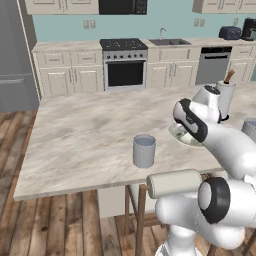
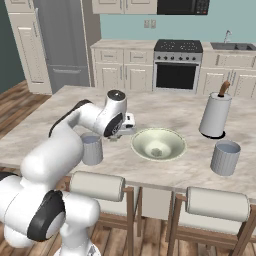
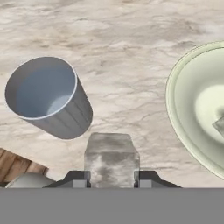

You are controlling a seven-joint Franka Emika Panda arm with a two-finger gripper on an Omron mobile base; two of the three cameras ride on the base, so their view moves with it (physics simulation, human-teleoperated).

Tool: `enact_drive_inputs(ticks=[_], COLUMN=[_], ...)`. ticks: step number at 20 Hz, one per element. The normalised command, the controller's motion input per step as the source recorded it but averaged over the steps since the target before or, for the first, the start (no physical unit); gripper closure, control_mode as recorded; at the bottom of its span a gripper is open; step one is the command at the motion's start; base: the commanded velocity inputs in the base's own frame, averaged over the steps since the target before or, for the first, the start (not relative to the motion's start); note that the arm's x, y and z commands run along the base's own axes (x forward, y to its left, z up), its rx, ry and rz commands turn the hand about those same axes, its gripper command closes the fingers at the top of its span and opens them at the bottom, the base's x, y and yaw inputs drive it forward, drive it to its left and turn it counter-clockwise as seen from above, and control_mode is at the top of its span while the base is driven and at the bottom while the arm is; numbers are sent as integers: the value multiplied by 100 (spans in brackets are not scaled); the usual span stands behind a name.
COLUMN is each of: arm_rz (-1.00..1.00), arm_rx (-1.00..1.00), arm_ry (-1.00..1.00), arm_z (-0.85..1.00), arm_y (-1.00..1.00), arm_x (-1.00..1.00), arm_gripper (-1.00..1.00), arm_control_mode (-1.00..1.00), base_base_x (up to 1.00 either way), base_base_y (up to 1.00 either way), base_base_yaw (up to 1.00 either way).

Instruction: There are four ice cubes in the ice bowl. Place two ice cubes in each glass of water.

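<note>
A pale grey-white ice cube [image 3: 111, 155] sits between my fingertips, and my gripper [image 3: 111, 177] is shut on it above the marble counter. It hangs between a grey-blue glass of water [image 3: 43, 94] on one side and the pale green ice bowl [image 3: 173, 100] on the other. Another ice cube [image 3: 218, 124] lies in the bowl. From the right base view my gripper [image 2: 120, 134] hovers just right of the near glass [image 2: 92, 148] and left of the bowl [image 2: 175, 139], which holds a cube [image 2: 156, 150]. The second glass [image 2: 225, 157] stands to the bowl's right.
A tall white holder [image 2: 215, 115] with a brown-handled utensil stands behind the second glass. Two padded stool backs [image 2: 97, 186] sit at the counter's near edge. In the left base view, my arm hides part of the bowl [image 1: 176, 134]; the near glass [image 1: 144, 150] stands by the front edge.
</note>
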Motion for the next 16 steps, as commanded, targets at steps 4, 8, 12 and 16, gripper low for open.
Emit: enact_drive_inputs(ticks=[4, 8, 12, 16], arm_rz=[7, 3, 3, 4], arm_rx=[0, 0, 0, 0], arm_ry=[-9, -2, 1, 5], arm_z=[1, 0, 0, 0], arm_y=[66, 43, 35, 31], arm_x=[-1, 5, 24, 32], arm_gripper=[100, 100, 100, 100], arm_control_mode=[-100, -100, -100, -100], base_base_x=[0, 0, 0, 0], base_base_y=[0, 0, 0, 0], base_base_yaw=[0, 0, 0, 0])
